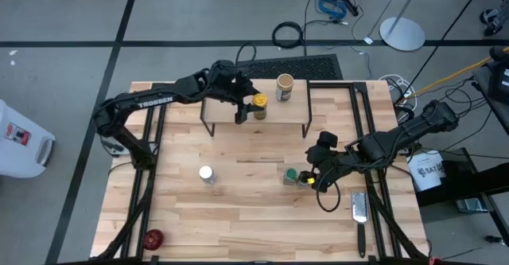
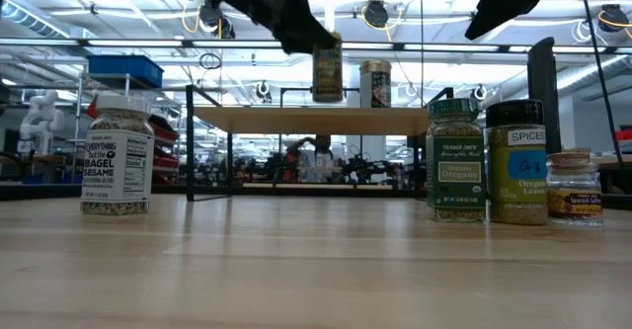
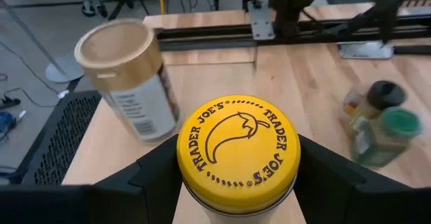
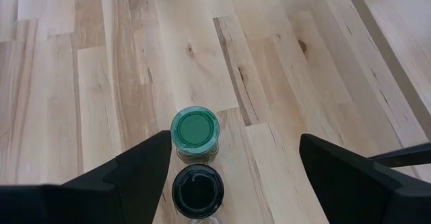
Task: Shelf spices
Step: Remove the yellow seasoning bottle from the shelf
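The shelf point(image 1: 254, 126) stands at the table's far middle. A tan jar point(image 1: 285, 86) stands upright on its plank. My left gripper point(image 1: 242, 110) is over the shelf, shut on the yellow-lidded jar point(image 3: 237, 150). The white-capped jar point(image 1: 207, 173) stands on the table left of centre. The green-lidded jar point(image 4: 195, 128) and the dark-lidded jar point(image 4: 197, 190) stand side by side on the table at the right. My right gripper point(image 4: 236, 177) hangs open above them, touching neither. My left gripper pinches the yellow-lidded jar at its top, one finger point(image 3: 151, 180) on each side by the lid's rim point(image 3: 183, 158). The fingers slant down at it from the table's left. The jar is upright, and in the low view its bottom point(image 2: 327, 99) shows just above the plank.
A small jar with a tan top point(image 2: 574, 186) stands beside the dark-lidded one. A flat metal grater point(image 1: 359, 209) lies near the right front edge. A red round object point(image 1: 153, 238) sits at the left front corner. Bare table lies between the white-capped jar and the green-lidded one.
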`<state>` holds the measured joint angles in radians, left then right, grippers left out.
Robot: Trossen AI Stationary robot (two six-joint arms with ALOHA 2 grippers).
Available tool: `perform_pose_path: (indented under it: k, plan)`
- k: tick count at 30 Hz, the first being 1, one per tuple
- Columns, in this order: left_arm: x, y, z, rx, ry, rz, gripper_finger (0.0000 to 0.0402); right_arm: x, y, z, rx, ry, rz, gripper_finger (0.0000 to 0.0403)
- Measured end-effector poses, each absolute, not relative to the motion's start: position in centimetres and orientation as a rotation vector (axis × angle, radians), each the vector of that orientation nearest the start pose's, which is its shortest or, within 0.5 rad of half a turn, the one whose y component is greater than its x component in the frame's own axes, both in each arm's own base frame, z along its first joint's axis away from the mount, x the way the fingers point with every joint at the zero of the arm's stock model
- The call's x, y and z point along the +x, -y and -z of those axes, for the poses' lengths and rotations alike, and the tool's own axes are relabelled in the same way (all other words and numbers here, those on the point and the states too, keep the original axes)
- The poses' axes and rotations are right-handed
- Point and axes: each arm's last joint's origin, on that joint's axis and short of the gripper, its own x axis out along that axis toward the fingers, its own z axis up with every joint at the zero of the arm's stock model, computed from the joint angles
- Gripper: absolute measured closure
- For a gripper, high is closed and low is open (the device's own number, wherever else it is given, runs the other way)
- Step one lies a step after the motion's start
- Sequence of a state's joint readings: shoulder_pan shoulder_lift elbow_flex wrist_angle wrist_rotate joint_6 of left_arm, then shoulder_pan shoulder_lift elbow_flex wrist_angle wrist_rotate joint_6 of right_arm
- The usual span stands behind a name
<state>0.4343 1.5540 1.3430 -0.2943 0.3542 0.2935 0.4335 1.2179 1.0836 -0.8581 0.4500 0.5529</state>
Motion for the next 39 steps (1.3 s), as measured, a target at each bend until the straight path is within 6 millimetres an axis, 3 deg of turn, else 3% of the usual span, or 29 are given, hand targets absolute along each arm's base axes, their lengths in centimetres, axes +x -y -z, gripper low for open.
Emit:
perform_pose_path:
  k: [14,24,30,39]
  plan:
    - [27.2,-7.3,-37.3,0.039,-0.519,0.115,0.0165,21.7,-8.7,-29.7,0.093,-0.861,0.263,0.0087]
    - [24.3,-3.5,-38.1,-0.013,-0.631,0.156,0.0165,22.2,-8.9,-29.2,0.083,-0.874,0.264,0.0087]
    - [23.9,-2.0,-36.5,-0.04,-0.706,0.195,0.0165,22.4,-9.0,-29.4,0.094,-0.849,0.255,0.0087]
    - [24.3,-0.1,-32.0,-0.106,-0.788,0.225,0.0165,22.4,-9.0,-29.4,0.098,-0.845,0.254,0.0087]
